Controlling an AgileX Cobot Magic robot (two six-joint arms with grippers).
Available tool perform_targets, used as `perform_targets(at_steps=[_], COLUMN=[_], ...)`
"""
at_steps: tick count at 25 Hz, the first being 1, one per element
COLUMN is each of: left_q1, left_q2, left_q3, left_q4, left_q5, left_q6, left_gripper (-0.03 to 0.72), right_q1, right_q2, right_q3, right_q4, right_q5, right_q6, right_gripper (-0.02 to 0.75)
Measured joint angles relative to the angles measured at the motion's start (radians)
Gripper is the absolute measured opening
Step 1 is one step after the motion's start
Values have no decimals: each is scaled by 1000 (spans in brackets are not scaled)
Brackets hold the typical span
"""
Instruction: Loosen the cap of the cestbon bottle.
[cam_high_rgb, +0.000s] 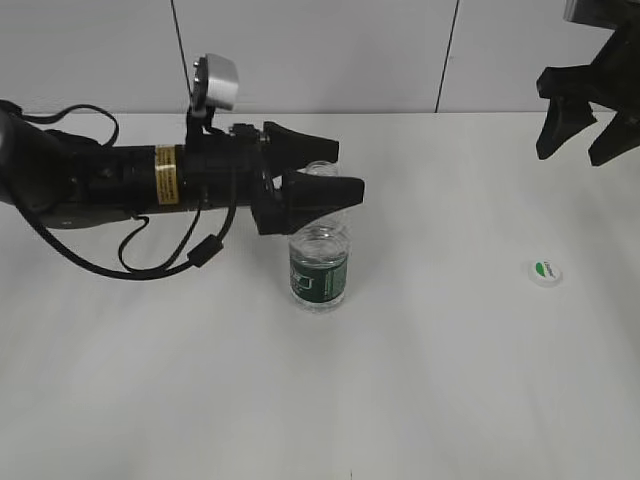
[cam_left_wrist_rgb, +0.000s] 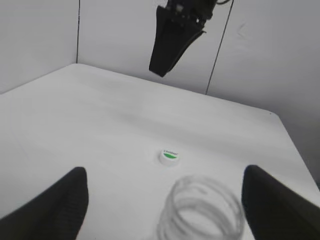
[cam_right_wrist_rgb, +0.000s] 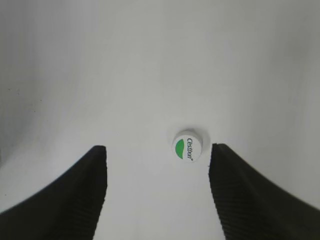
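Observation:
The cestbon bottle (cam_high_rgb: 320, 268) stands upright mid-table, clear with a dark green label, its mouth (cam_left_wrist_rgb: 202, 210) uncovered. The cap (cam_high_rgb: 545, 272), white with a green patch, lies apart on the table to the bottle's right; it also shows in the left wrist view (cam_left_wrist_rgb: 170, 156) and the right wrist view (cam_right_wrist_rgb: 188, 148). My left gripper (cam_high_rgb: 346, 172) reaches in from the left, open, its fingers on either side of the bottle's neck with gaps showing in the wrist view (cam_left_wrist_rgb: 165, 172). My right gripper (cam_high_rgb: 584, 135) hangs open high above the cap, which sits near its right finger (cam_right_wrist_rgb: 159, 150).
The white table (cam_high_rgb: 430, 400) meets a pale wall at the back. The left arm's black body and cables (cam_high_rgb: 120, 180) stretch across the table's left half. The right gripper's fingers (cam_left_wrist_rgb: 172, 40) hang above the far side in the left wrist view.

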Motion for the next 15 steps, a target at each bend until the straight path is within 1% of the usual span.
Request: perform_targets(at_steps=[6, 9, 13, 15], left_q1=[0, 5, 32, 56], left_q2=[-80, -129, -217, -267], left_q3=[0, 0, 0, 0], left_q4=[0, 0, -3, -9], left_q5=[14, 66, 229, 373], left_q6=[-88, -133, -192, -216], left_gripper=[572, 572, 572, 572], right_q1=[0, 0, 0, 0], right_q2=[0, 0, 0, 0], right_q3=[0, 0, 0, 0], right_q4=[0, 0, -1, -1], right_q5=[25, 40, 104, 139], right_q6=[7, 8, 9, 9], right_gripper=[489, 489, 489, 489])
